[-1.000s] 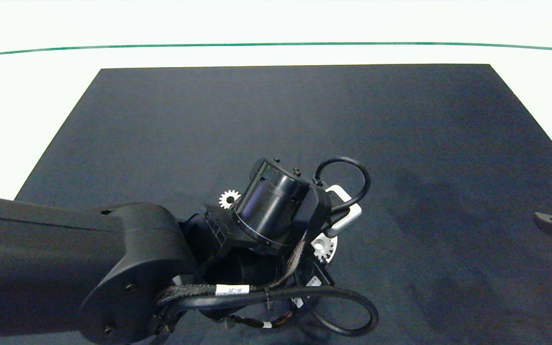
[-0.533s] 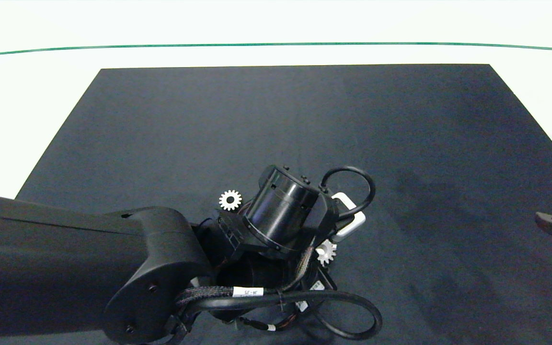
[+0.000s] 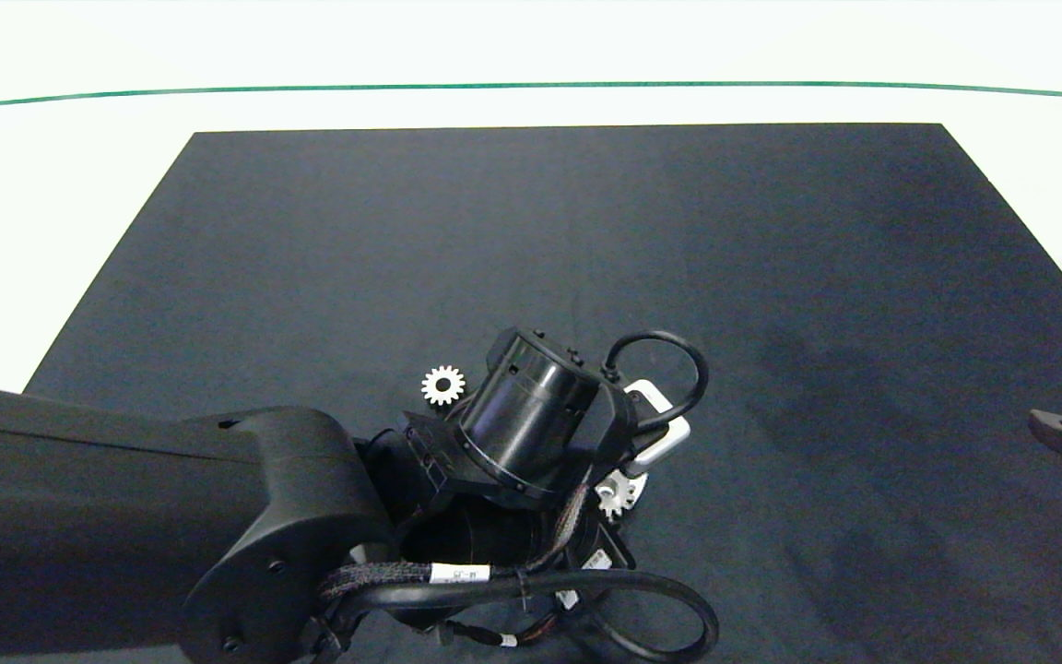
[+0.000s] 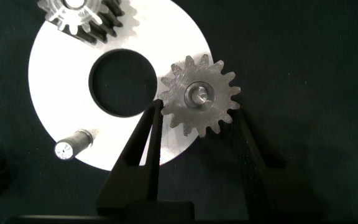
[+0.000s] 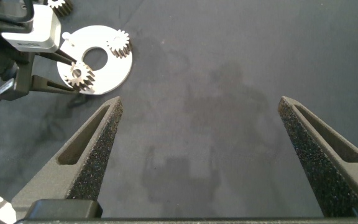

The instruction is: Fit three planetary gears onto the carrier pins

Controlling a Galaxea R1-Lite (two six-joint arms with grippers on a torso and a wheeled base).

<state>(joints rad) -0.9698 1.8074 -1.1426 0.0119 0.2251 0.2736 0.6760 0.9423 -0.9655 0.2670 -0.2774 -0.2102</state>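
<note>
Left wrist view shows the left gripper (image 4: 197, 124) closed on a planetary gear (image 4: 199, 103) held over a carrier pin (image 4: 197, 95) at the disc's (image 4: 55, 74) edge; lowering straight, without twisting, should seat it.

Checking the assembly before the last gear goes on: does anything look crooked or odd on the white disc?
Nothing stands out. The left gripper brackets a silver spur gear held raised at its pin on the white round disc. Another gear is mounted; one pale pin is bare.
</note>
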